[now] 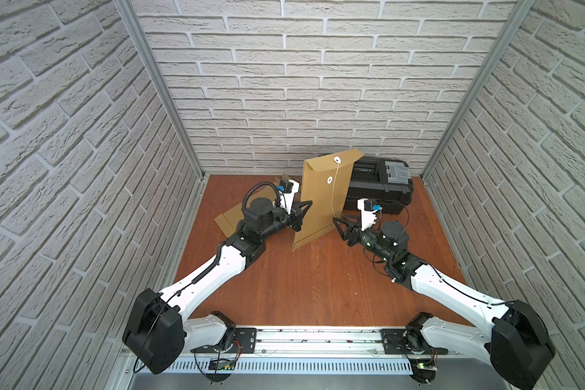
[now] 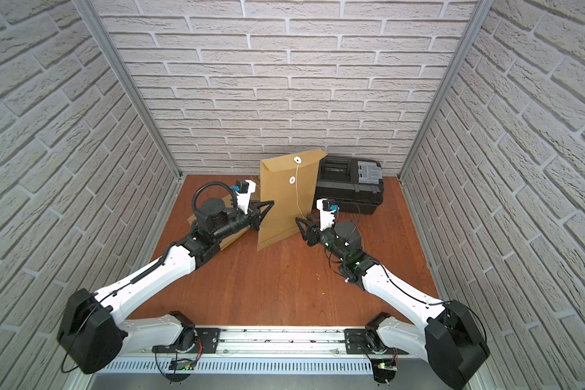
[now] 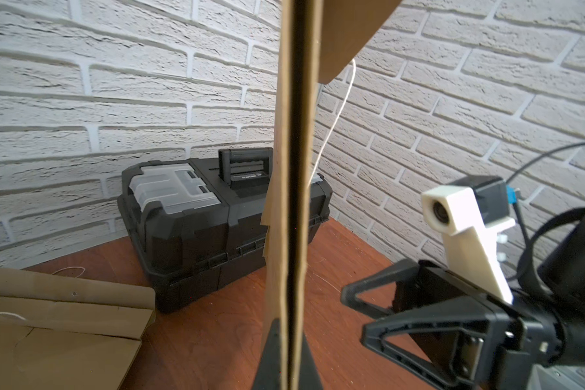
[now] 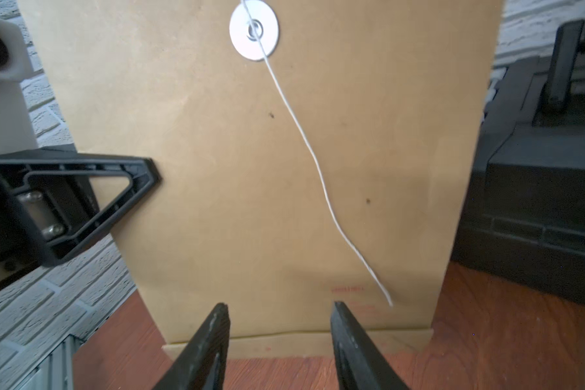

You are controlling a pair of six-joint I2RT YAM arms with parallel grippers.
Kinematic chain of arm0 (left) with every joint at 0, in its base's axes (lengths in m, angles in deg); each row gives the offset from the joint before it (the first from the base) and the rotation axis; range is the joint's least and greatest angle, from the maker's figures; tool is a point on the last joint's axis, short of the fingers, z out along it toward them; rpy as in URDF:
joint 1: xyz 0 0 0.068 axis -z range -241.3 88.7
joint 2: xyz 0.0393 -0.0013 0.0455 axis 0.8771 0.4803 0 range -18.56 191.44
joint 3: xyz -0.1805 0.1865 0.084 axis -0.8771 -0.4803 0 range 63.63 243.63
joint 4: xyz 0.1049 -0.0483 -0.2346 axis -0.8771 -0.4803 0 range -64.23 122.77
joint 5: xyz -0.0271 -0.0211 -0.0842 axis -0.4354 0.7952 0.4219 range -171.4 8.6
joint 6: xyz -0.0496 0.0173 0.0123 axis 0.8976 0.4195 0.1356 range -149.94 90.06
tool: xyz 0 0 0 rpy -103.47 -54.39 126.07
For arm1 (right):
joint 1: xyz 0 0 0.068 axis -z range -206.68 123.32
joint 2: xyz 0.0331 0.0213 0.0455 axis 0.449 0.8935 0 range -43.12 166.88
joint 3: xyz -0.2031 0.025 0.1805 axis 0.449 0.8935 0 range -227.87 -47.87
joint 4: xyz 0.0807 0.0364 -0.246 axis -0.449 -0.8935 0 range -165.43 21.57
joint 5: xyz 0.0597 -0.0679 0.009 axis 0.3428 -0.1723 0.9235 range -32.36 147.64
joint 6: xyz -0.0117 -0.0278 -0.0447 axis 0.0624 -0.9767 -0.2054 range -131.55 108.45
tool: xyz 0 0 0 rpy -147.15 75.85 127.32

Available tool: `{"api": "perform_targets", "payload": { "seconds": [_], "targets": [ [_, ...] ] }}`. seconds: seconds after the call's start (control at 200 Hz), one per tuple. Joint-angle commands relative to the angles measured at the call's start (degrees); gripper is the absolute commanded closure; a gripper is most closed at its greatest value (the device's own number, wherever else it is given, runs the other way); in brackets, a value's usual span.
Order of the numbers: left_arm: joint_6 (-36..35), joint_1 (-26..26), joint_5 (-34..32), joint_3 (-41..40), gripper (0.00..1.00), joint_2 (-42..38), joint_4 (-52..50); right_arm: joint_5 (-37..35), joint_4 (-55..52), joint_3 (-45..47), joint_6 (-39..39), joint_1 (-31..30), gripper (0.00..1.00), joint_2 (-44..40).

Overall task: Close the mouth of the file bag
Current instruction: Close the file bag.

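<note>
Brown-paper file bag (image 1: pixel 321 199) is held on end above the tabletop (image 1: pixel 301 280), between my two tools and just in front of a black toolbox (image 1: pixel 382 184), its mouth not yet tied.
My left tool (image 3: pixel 289 351) is pressed together on the bag's side edge, pinching it upright. My right tool (image 4: pixel 279 307) is spread and empty, low in front of the bag. The white string (image 4: pixel 304 141) hangs with its loose end just outside the right tool's fingers. The step, as I judge it, is catching that string: slide the right tool sideways until the end lies between the fingers, nip it near the tip, and hold the left pinch firm. The right wrist view cuts off the flap (image 1: pixel 348 158), and I cannot tell how far it is folded.
</note>
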Motion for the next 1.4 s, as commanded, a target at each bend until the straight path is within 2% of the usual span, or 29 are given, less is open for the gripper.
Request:
{"api": "perform_targets", "payload": {
  "seconds": [0.0,0.12,0.25,0.38,0.46,0.665,0.745,0.84,1.02,1.18,1.29,1.39],
  "targets": [
    [-4.28,1.62,-1.05,2.41,1.00,-1.31,-0.19,-5.25,8.15,-3.79,-4.84,-1.40,0.48,0.66],
    [-5.58,2.94,-0.46,2.69,1.00,-1.22,-0.28,-7.84,9.78,-5.89,-5.57,-1.40,0.48,1.31],
    [-6.21,3.71,-0.16,3.00,1.00,-1.31,-0.62,-13.46,9.02,-6.57,-6.37,-1.45,0.54,0.67],
    [-6.58,3.71,-1.11,2.92,1.00,-1.74,-0.81,-11.59,7.72,-5.74,-5.18,-1.41,0.63,-0.33],
    [-7.09,3.72,-1.71,2.87,1.00,-2.00,-1.10,-10.55,6.80,-3.37,-3.81,-1.40,0.64,-1.84],
    [-8.03,3.71,-2.30,2.07,1.00,-2.71,-2.05,-11.46,0.86,4.76,-2.28,-1.41,0.60,-9.06],
    [-7.77,3.89,-1.68,1.77,1.00,-2.54,-1.70,-12.15,-0.46,5.08,-2.79,-1.40,0.54,-10.70],
    [-7.59,4.45,-1.08,1.77,1.00,-1.86,-1.39,-12.23,-1.01,3.05,-4.11,-1.45,0.48,-10.03],
    [-6.63,5.31,-1.01,1.51,1.00,-1.05,-0.14,-12.56,4.11,-1.45,-4.97,-1.40,0.48,-4.23],
    [-6.45,5.82,-0.61,1.85,1.00,-0.96,-0.12,-17.00,6.32,-4.88,-7.26,-1.41,0.57,1.00],
    [-6.58,5.82,-1.48,2.03,1.00,-1.54,-0.33,-15.04,8.16,-5.34,-8.26,-1.40,0.75,3.04],
    [-7.27,5.81,-3.06,2.66,1.00,-2.10,-0.82,-14.14,11.21,-2.72,-7.25,-1.40,0.83,3.81]
  ]
}}
